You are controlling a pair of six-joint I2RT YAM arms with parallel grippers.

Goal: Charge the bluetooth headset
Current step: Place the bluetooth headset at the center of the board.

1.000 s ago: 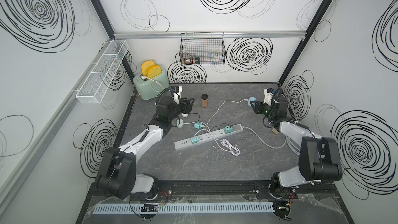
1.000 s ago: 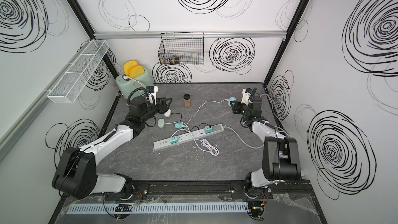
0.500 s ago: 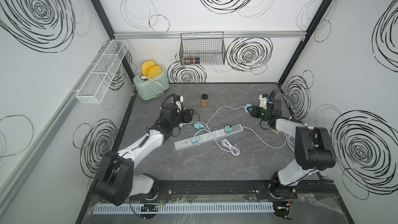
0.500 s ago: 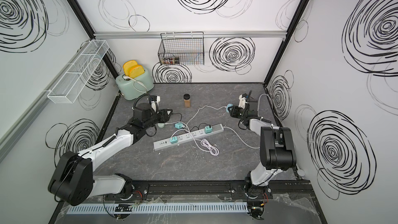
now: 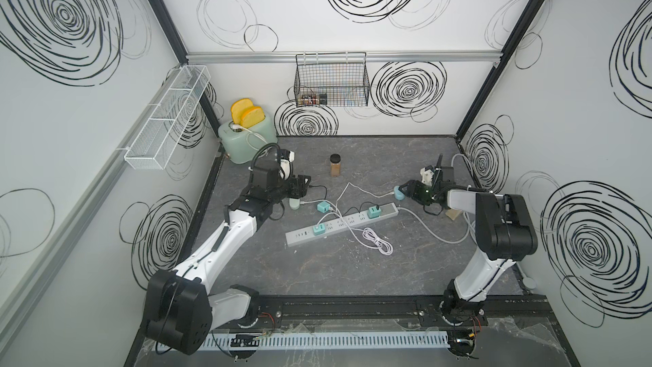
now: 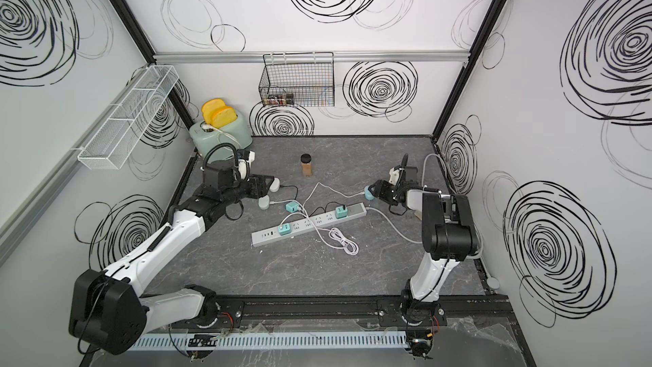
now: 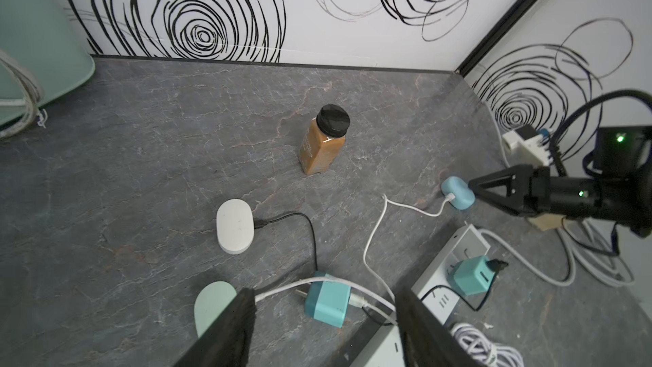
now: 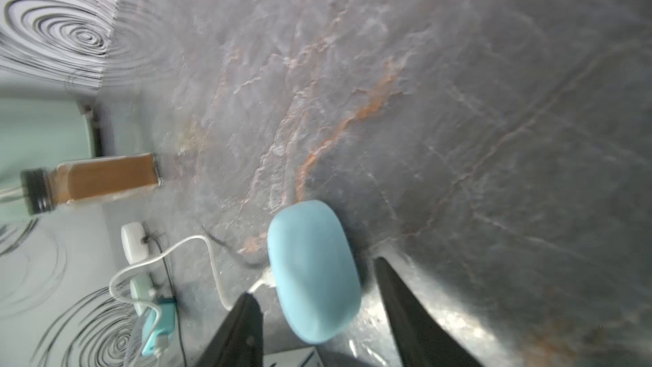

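1. Right wrist view: the blue headset case [image 8: 314, 270] shows against the grey table [image 8: 458, 100], with a white cable [image 8: 211, 259] plugged into its side.
2. The right gripper [image 8: 314, 278] holds the case between its fingers.
3. The left gripper [image 7: 324, 296] gapes empty above a teal charger [image 7: 328, 307], beside the power strip [image 5: 342, 224].
4. A brown bottle [image 7: 323, 146] stands upright farther back.

White walls [image 5: 458, 40] scrawled with black spirals enclose a dark grey marbled floor [image 5: 317, 277], a black wire basket [image 5: 331, 79] hanging well beyond the left claw [image 5: 304, 186] and a white mesh shelf [image 5: 165, 118] high to its left.
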